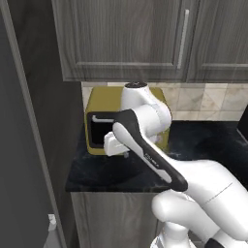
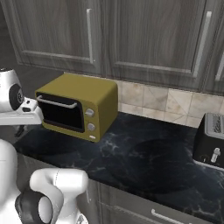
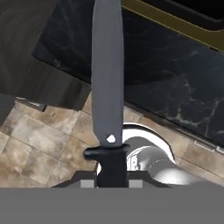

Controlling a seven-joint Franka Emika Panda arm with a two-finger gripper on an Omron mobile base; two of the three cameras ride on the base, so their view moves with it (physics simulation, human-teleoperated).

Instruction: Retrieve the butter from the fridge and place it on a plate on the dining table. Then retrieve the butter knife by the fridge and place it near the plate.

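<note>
1. Left base view: one yellow oven (image 1: 97, 123) stands at the back left corner of one black counter (image 1: 213, 140), against the tiled wall, below two grey wall cupboard doors (image 1: 121, 38). A tall grey panel (image 1: 24, 145), perhaps the fridge side, rises along the counter's left edge. The white arm (image 1: 160, 160) crosses in front of the oven and hides most of its door; the hand (image 1: 114, 143) sits before the oven's lower front, above the counter's front left part. From here I cannot tell whether the fingers are clenched or what they carry.

2. Right base view: the same single oven sits at the counter's back left, with two round knobs (image 2: 89, 119) and one pale handle bar. One dark toaster (image 2: 211, 140) stands at the counter's right edge, well apart from the oven. The counter's middle stretch lies between them. The arm's white wrist (image 2: 19, 109) reaches in from the left, just beside the oven's door.

3. Hand view: one butter knife (image 3: 106, 74), grey blade and black handle, runs straight out from the gripper (image 3: 111, 175). The fingers are clenched on its black handle, blade pointing away from the hand. Beyond the blade lie the counter's front edge, the oven's yellow lower rim, and the tan tiled floor (image 3: 39, 135) beneath.
</note>
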